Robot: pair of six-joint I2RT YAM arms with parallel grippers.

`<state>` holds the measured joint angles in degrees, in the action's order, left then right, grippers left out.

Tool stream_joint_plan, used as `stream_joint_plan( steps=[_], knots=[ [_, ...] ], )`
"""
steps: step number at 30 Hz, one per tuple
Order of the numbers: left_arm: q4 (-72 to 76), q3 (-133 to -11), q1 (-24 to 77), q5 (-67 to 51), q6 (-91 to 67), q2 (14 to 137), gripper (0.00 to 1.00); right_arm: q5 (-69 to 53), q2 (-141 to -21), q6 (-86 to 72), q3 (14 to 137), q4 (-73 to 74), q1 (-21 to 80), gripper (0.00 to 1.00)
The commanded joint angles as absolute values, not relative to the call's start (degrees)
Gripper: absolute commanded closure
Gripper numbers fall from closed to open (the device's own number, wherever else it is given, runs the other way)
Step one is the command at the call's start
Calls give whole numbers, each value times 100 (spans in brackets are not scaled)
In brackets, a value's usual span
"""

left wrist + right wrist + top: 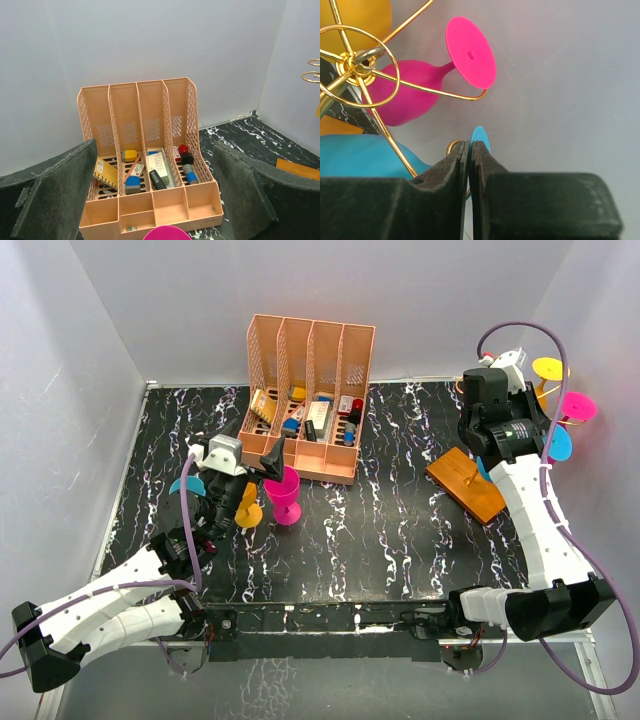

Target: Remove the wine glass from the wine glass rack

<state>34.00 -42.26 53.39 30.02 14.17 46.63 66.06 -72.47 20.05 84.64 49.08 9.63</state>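
Right wrist: grpr [470, 146] on blue glass [362, 156]

Marbled table [400, 540]: peach organizer [325, 462], magenta glass [283, 490] (upright, just beside organizer).

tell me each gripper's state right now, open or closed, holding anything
Left gripper: open, holding nothing.
Right gripper: closed on the foot of the blue wine glass.
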Motion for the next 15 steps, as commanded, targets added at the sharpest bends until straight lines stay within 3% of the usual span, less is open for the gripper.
stream_joint_plan(
  steps=[1,15],
  knots=[
    [3477,-4284,5378,2995,1444,4509,3,6620,-7066,2098,8695,5042,921,92],
    [3432,-4300,5378,2953,1426,4544,3,5714,-6895,1994,8982,5566,923,92]
  ],
)
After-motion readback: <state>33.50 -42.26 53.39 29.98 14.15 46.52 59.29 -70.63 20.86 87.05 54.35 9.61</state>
